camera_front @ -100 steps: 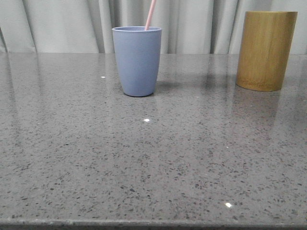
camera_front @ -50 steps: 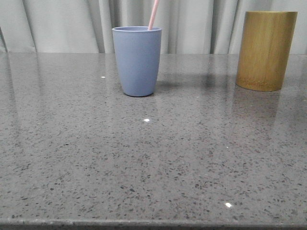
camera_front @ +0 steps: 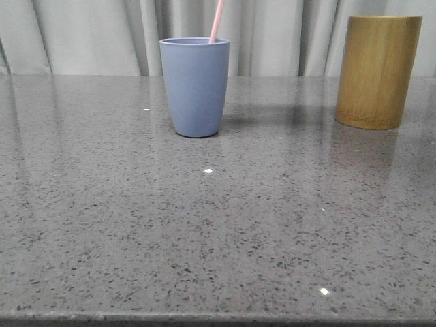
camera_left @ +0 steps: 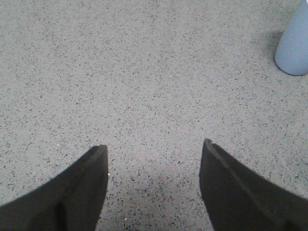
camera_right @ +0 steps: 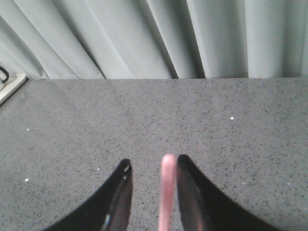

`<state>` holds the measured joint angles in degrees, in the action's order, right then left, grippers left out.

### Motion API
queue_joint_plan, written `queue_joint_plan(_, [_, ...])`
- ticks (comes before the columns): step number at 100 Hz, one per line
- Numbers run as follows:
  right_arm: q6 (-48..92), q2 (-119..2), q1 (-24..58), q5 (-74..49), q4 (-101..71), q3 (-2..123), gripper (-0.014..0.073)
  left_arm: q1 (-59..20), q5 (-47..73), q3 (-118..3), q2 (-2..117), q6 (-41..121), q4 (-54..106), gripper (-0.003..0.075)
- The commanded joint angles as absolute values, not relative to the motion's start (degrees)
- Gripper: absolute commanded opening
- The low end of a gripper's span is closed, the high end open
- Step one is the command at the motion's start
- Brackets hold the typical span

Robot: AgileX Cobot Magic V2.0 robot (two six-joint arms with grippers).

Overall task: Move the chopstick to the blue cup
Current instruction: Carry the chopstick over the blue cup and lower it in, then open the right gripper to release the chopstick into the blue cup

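The blue cup [camera_front: 195, 88] stands upright on the grey stone table [camera_front: 225, 231], left of centre towards the back. A pale pink chopstick [camera_front: 217, 20] rises out of it, leaning right and running off the top of the front view. Neither gripper shows in the front view. In the right wrist view the chopstick [camera_right: 167, 192] stands between the fingers of my right gripper [camera_right: 154, 160], which is open: the stick lies against one finger with a gap to the other. My left gripper [camera_left: 155, 144] hovers open over bare table, and the blue cup [camera_left: 293, 43] sits off to one side.
A taller yellow-brown bamboo holder [camera_front: 378, 71] stands at the back right of the table. A grey curtain [camera_front: 88, 34] hangs behind the table's far edge. A white object [camera_right: 9, 86] shows at the edge of the right wrist view.
The chopstick's upper end has shifted slightly to the right inside the blue cup. The cup and bamboo holder have not moved.
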<state>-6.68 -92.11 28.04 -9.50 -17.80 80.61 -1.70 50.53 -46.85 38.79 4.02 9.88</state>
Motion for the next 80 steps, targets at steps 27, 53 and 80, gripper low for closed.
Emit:
queue_joint_plan(27, [-3.83, -87.52, 28.07, -4.81, -17.83, 82.90, 0.0342, -1.57, 46.77, -48.22, 38.75, 3.67, 10.80, 0.0411])
queue_joint_plan(53, [4.74, -81.46, 25.01, -9.80, -17.57, 82.38, 0.0342, -1.57, 46.77, -48.22, 38.75, 3.67, 10.80, 0.0411])
queue_joint_plan(80, [7.76, -69.47, 15.26, -17.40, -15.13, 72.21, 0.0342, -1.57, 46.77, -48.22, 38.75, 3.67, 10.80, 0.0411])
